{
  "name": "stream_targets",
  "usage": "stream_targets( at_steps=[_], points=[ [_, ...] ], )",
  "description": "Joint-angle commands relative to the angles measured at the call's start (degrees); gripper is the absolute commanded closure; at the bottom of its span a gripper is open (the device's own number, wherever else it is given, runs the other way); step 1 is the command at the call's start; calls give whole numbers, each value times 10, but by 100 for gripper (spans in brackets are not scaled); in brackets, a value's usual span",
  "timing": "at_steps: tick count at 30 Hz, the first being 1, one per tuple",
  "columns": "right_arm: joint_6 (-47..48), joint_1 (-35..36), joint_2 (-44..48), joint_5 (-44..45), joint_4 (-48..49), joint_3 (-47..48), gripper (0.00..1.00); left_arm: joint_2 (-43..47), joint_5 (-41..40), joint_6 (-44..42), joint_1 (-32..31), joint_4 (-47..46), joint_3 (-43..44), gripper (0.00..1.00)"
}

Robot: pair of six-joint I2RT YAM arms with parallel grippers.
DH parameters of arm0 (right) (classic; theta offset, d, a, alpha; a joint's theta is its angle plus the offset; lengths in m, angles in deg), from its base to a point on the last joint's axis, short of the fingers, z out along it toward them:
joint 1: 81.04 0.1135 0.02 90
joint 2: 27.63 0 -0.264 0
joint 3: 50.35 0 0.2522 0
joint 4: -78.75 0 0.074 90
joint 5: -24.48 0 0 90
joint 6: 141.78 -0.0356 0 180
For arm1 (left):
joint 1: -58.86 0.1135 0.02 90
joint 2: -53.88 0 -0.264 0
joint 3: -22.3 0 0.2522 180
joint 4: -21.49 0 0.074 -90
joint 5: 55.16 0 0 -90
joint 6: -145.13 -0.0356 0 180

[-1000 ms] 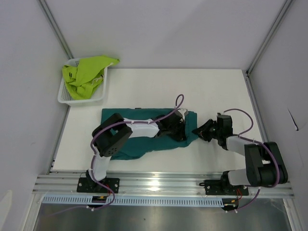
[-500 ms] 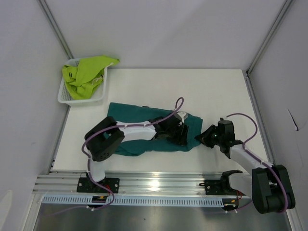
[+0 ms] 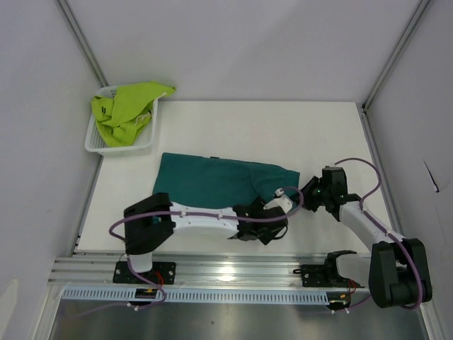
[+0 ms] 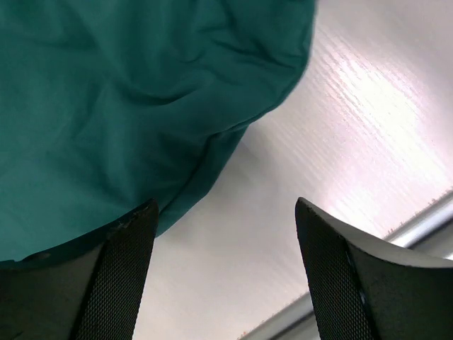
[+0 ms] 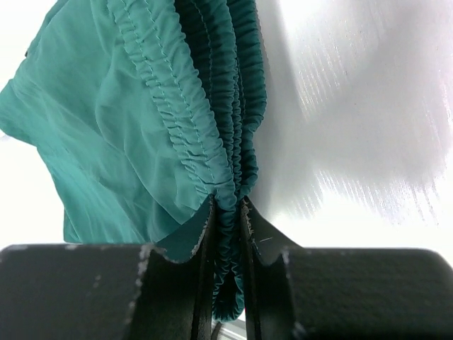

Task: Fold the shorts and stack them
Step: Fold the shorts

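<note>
The dark teal shorts [image 3: 216, 180] lie spread flat across the middle of the table. My right gripper [image 5: 226, 212] is shut on their gathered waistband [image 5: 212, 106] at the cloth's right end [image 3: 291, 183]. My left gripper [image 4: 226, 273] is open with nothing between its fingers [image 4: 120, 276]; it hovers over bare table just off the near edge of the teal shorts [image 4: 106, 106]. The lime yellow-green shorts [image 3: 127, 110] lie bunched in the white basket [image 3: 95, 144] at the back left, spilling over its rim.
The left arm [image 3: 205, 219] stretches low along the near side of the table in front of the teal cloth. An aluminium rail [image 3: 233, 273] runs along the near edge. Grey walls close in the left, back and right sides.
My left gripper has opened, let go of the teal shorts and drawn back toward the near edge. The shorts now lie flatter. My right gripper has kept its hold on the waistband.
</note>
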Motion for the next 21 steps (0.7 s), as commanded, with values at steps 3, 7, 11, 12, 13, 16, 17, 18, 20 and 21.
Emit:
stream_targets(
  at_steps=[3, 7, 11, 12, 13, 16, 17, 18, 20, 21],
  points=[
    [18, -7, -10, -18, -25, 30, 100, -73, -192, -47, -36, 87, 79, 19],
    [20, -8, -14, -35, -15, 26, 100, -69, -237, -70, -37, 66, 74, 19],
    [29, -8, -27, -51, -13, 29, 99, -55, -258, -112, -39, 35, 65, 19],
    [33, -10, -30, -56, -12, 30, 98, -54, -260, -119, -39, 31, 63, 19],
    [36, -12, -34, -61, -12, 32, 99, -54, -261, -127, -39, 22, 61, 19],
    [40, -14, -46, -72, -10, 37, 98, -55, -233, -166, -40, -5, 56, 19],
    [41, -15, -49, -73, -9, 38, 98, -56, -224, -171, -40, -6, 52, 20],
    [42, -16, -53, -75, -8, 39, 98, -61, -216, -175, -41, -6, 55, 20],
    [43, -17, -57, -79, -8, 41, 98, -62, -196, -191, -47, -13, 52, 21],
    [42, -18, -58, -79, -9, 44, 98, -60, -190, -197, -50, -16, 49, 21]
  ],
)
